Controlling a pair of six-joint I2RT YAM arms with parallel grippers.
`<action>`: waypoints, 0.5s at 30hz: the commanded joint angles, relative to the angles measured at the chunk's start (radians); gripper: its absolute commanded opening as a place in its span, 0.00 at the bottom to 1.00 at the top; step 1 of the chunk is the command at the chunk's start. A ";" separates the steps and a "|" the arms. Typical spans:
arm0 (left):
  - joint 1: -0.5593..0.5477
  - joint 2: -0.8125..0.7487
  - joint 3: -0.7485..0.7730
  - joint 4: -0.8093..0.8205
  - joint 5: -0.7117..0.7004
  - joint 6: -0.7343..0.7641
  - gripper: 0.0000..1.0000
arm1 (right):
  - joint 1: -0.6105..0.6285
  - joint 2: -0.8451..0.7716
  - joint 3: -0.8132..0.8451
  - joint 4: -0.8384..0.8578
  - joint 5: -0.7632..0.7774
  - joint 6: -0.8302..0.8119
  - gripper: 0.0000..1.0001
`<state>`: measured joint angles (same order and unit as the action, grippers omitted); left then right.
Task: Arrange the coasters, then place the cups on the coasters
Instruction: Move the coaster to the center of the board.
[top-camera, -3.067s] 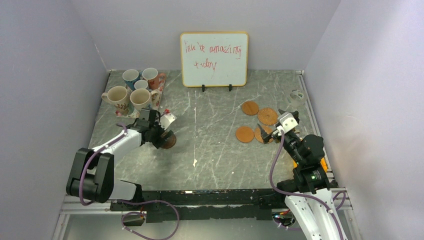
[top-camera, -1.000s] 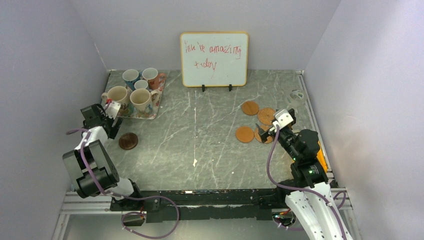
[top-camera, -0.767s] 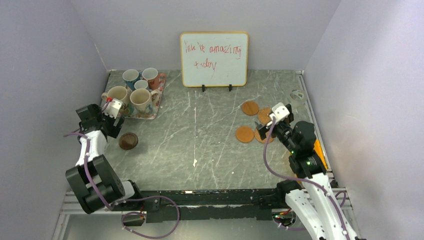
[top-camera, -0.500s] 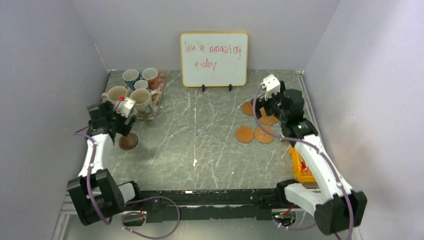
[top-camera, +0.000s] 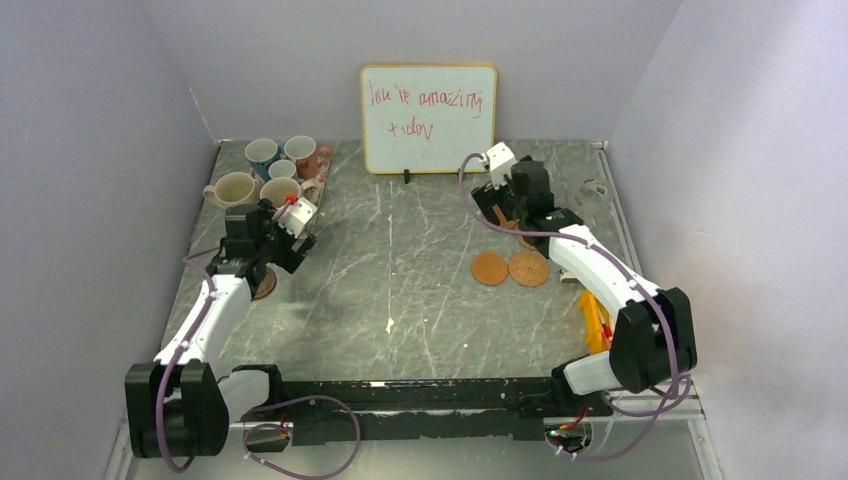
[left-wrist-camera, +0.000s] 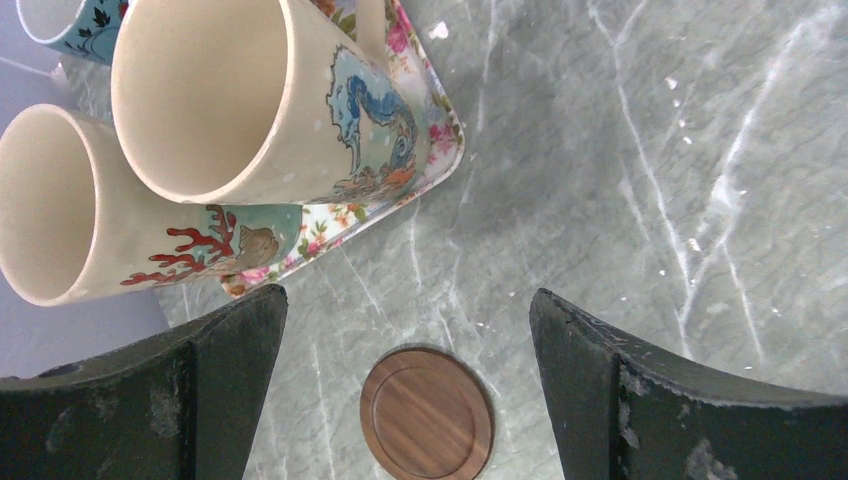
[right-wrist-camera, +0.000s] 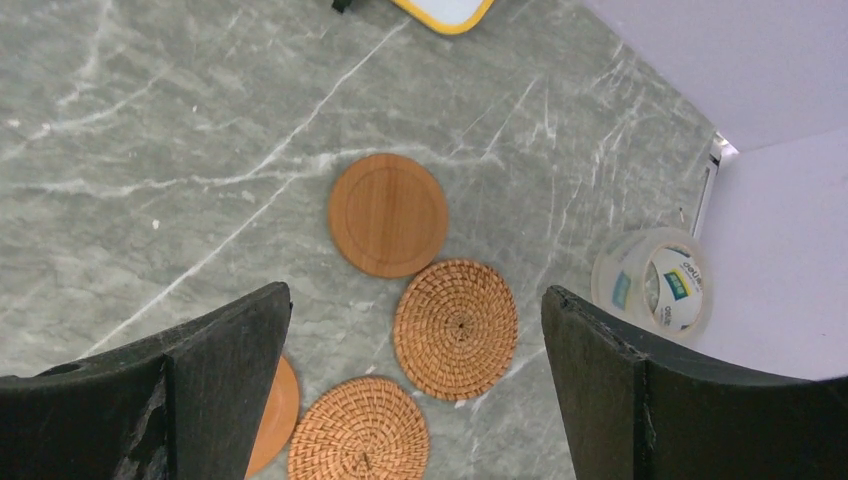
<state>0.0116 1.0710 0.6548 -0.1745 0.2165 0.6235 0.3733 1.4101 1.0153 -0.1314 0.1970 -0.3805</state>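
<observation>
The dark brown coaster (left-wrist-camera: 427, 413) lies flat on the marble, below and between my left gripper's (left-wrist-camera: 407, 297) open, empty fingers. From above the left gripper (top-camera: 280, 238) hovers beside the floral tray (left-wrist-camera: 440, 150), which holds two cream cups (left-wrist-camera: 200, 95) (left-wrist-camera: 60, 215) and a blue-patterned one (left-wrist-camera: 70, 20). My right gripper (right-wrist-camera: 415, 295) is open and empty above the tan coasters: a smooth one (right-wrist-camera: 388, 214), two woven ones (right-wrist-camera: 456, 328) (right-wrist-camera: 360, 430), and another smooth one (right-wrist-camera: 275, 415) half hidden by a finger. In the top view the right gripper (top-camera: 495, 200) sits near the whiteboard.
A whiteboard (top-camera: 428, 118) stands at the back centre. A tape roll (right-wrist-camera: 655, 285) lies near the right wall. An orange object (top-camera: 595, 325) sits at the right edge by the right arm. Grey walls close in the table on three sides.
The left gripper swung from the far left edge rightwards, over the dark brown coaster beside the tray. The right arm stretched to the back, over the tan coasters. Both stayed open.
</observation>
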 joint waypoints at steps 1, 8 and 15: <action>-0.002 -0.085 -0.068 0.090 0.085 -0.057 0.96 | 0.028 0.015 -0.043 0.074 0.079 -0.058 1.00; -0.002 -0.179 -0.141 0.164 0.117 -0.146 0.96 | 0.061 0.091 -0.067 0.011 -0.034 -0.104 1.00; -0.002 -0.254 -0.185 0.216 0.135 -0.185 0.96 | 0.087 0.127 -0.059 -0.121 -0.089 -0.191 1.00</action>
<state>0.0113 0.8497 0.4770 -0.0353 0.3111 0.4862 0.4446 1.5421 0.9497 -0.1921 0.1516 -0.5053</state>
